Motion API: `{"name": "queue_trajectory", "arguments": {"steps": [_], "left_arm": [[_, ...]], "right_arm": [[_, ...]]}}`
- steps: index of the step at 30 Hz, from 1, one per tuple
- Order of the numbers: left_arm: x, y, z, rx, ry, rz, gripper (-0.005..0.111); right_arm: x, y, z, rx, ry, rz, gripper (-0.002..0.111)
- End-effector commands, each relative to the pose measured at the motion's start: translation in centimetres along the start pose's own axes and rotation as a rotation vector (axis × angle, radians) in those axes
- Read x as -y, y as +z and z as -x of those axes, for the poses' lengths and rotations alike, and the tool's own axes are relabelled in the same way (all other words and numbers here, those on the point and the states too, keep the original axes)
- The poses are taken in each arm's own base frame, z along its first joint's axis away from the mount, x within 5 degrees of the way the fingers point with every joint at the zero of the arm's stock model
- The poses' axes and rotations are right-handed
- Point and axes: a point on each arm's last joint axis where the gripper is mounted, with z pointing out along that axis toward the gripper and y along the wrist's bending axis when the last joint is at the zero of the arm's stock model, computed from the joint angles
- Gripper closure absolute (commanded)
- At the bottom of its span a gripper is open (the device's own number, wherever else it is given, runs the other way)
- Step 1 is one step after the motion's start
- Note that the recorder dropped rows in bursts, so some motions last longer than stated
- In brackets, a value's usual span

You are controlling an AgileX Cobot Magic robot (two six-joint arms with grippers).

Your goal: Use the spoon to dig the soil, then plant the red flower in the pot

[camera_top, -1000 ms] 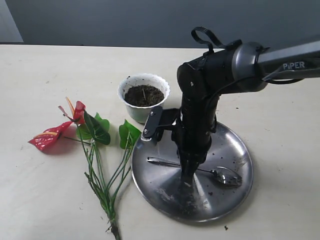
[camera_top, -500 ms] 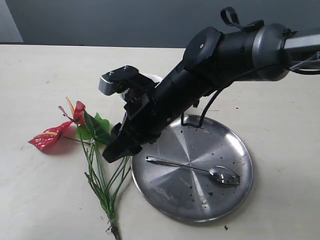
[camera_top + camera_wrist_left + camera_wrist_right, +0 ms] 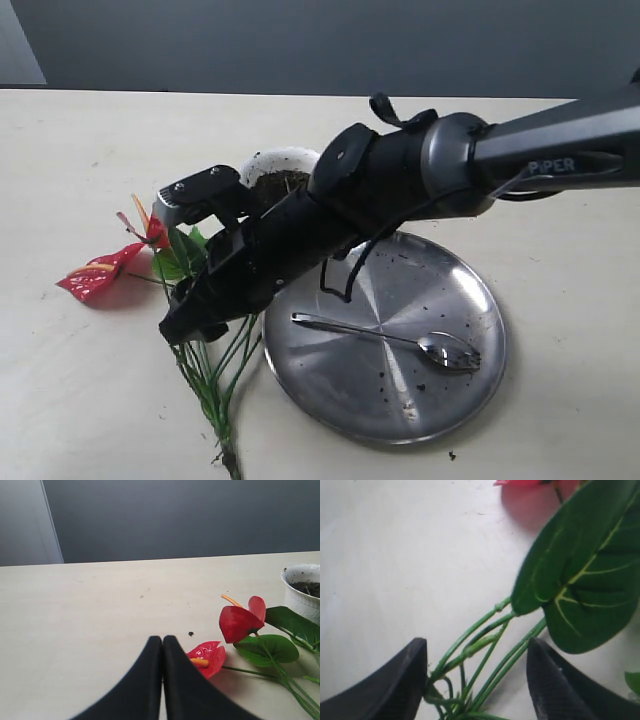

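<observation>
Jaws of the right gripper [image 3: 476, 680] spread wide, straddling the red flower [image 3: 485, 650] stems.

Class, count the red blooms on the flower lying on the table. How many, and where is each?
2. One pointed glossy red bloom lies flat at the far left of the exterior view; a second red bloom stands nearer the small white scalloped pot. The black arm may hide others.

Looks like a lab test bench, not a home: I'm over a bare cream tabletop [image 3: 560, 250] against a plain grey wall [image 3: 300, 45], with my PIPER-marked arm [image 3: 560, 150] and a few staged props. Nothing domestic around.
</observation>
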Motion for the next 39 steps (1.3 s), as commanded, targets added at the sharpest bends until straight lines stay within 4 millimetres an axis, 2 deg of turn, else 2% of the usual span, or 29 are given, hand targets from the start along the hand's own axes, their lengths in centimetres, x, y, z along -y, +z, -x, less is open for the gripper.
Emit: {"name": "queue_trajectory", "arguments": {"steps": [1,5,11,13,19,25,30,34,39], "left_arm": [[0.0,0.0,0.1,0.006,-0.003,-0.006,0.105],[0.0,0.0,0.1,0.006,-0.003,-0.006,0.105],[0.0,0.0,0.1,0.006,-0.003,-0.006,0.105],[0.0,0.0,0.1,0.006,-0.003,-0.006,0.105],[0.0,0.0,0.1,0.006,-0.003,-0.006,0.105],[0.0,0.0,0.1,0.006,-0.003,-0.006,0.105],[0.0,0.0,0.1,0.006,-0.003,-0.006,0.105],[0.0,0.0,0.1,0.006,-0.003,-0.006,0.105],[0.0,0.0,0.1,0.006,-0.003,-0.006,0.105]], "right_arm": [[0.9,1.2,-0.4,0.002,0.040,-0.022,0.051],[1.4,2.4,-1.3,-0.024,0.079,-0.011,0.051],[1.2,2.5,-1.1,-0.020,0.103,0.023,0.053],[1.0,2.5,-0.8,-0.018,0.104,0.040,0.063],[0.7,2.2,0.4,0.022,0.114,0.062,0.108],[-0.6,1.8,1.8,0.067,0.174,0.191,0.108],[-2.0,0.6,4.3,0.177,0.109,0.313,0.108],[-2.0,-1.3,6.7,0.324,0.052,0.219,0.108],[-1.3,-5.0,9.7,0.477,-0.015,0.055,0.108]]}}
